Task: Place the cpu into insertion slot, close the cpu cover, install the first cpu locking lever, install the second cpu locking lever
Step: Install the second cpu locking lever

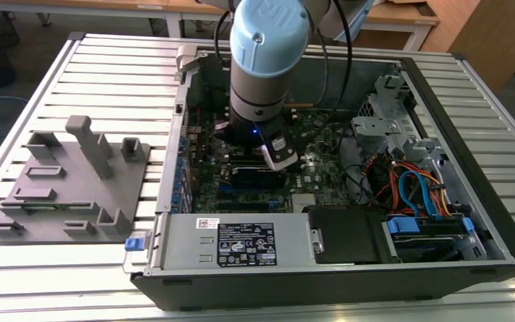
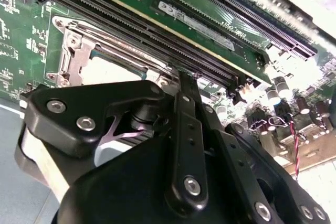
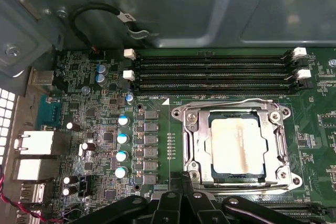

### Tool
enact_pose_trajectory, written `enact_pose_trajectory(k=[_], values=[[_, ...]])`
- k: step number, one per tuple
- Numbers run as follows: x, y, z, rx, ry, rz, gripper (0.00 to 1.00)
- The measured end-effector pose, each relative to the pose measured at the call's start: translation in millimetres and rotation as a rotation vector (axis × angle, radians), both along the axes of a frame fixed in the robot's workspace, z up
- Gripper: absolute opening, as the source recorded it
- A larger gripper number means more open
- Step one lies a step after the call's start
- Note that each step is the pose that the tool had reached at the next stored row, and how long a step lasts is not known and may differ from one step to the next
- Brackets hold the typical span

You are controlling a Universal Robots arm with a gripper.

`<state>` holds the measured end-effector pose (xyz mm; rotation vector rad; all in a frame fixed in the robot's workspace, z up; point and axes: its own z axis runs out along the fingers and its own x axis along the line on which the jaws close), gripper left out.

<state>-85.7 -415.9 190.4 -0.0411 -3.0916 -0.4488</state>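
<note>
On the slatted white metal surface (image 1: 51, 268) sits an open black computer case (image 1: 472, 268), green circuit board (image 3: 173, 124) inside. Grey-blue robot arm (image 1: 262, 60) reaches down into the case, above the board. Beside the case, a grey plastic fixture block (image 1: 70, 188). Silver metal cpu cover (image 3: 194, 145) lies closed over the insertion slot (image 3: 236, 184), silvery square cpu (image 3: 236, 148) seated in its window. Black claw (image 2: 184, 77), fingers together, tip just beside the cover's edge.

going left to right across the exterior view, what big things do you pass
grey fixture block → blue latch tab → power supply box → arm over the motherboard → blue cables
</note>
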Motion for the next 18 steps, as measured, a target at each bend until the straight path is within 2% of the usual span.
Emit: enact_pose_trajectory(k=[9,14,18], values=[[-2.1,-2.7,-0.4,0.0002,-0.0001,0.000,0.11],[-2.4,-2.9,-3.0,-0.0002,0.0002,0.000,0.11],[-2.3,-2.8,-2.5,0.0004,-0.0004,0.000,0.11]])
